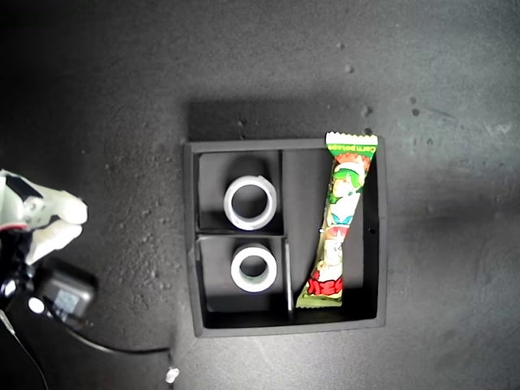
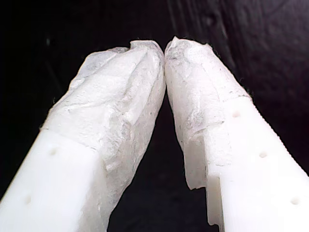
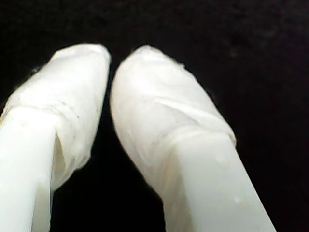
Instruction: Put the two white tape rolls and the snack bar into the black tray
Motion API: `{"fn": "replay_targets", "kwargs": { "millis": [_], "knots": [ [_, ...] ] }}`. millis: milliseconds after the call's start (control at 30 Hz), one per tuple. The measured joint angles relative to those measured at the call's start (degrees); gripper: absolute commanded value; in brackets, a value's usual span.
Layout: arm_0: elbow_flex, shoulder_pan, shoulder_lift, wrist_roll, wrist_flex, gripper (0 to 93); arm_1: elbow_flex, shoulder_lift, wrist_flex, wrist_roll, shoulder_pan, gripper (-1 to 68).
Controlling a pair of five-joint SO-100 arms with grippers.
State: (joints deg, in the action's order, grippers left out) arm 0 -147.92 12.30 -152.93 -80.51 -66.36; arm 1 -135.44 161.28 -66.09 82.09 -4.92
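Observation:
The black tray (image 1: 190,244) sits in the middle of the exterior view. One white tape roll (image 1: 231,203) lies flat in its upper small compartment. The other white tape roll (image 1: 237,269) lies in the lower small one. The snack bar (image 1: 341,219), green and white with red print, lies lengthwise in the long compartment, its top end resting on the tray's rim. My first gripper (image 2: 164,48) is shut with its wrapped tips touching and nothing between them. My second gripper (image 3: 110,63) is shut and holds nothing, over dark surface. An arm's white gripper (image 1: 57,221) shows at the exterior view's left edge, well away from the tray.
A black adapter (image 1: 65,296) with a cable (image 1: 122,349) lies at the exterior view's lower left, beside that arm. A small pale object (image 1: 171,375) rests near the bottom edge. The tray stands on a dark speckled tabletop (image 1: 447,162).

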Motion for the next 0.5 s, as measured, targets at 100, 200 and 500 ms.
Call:
{"fn": "replay_targets", "kwargs": {
  "millis": [100,200,500],
  "knots": [
    [-7.4,0.4,-4.2,-0.9,2.5,0.2,-18.3,10.1,5.3,0.0,1.0,-0.6],
    [-12.4,0.1,-9.9,-1.3,2.9,0.1,-31.0,19.3,6.6,0.0,0.5,-0.6],
    [-24.7,0.6,-36.9,-2.9,-4.0,0.0,-42.7,30.1,7.3,0.0,2.5,-0.6]
  ]
}}
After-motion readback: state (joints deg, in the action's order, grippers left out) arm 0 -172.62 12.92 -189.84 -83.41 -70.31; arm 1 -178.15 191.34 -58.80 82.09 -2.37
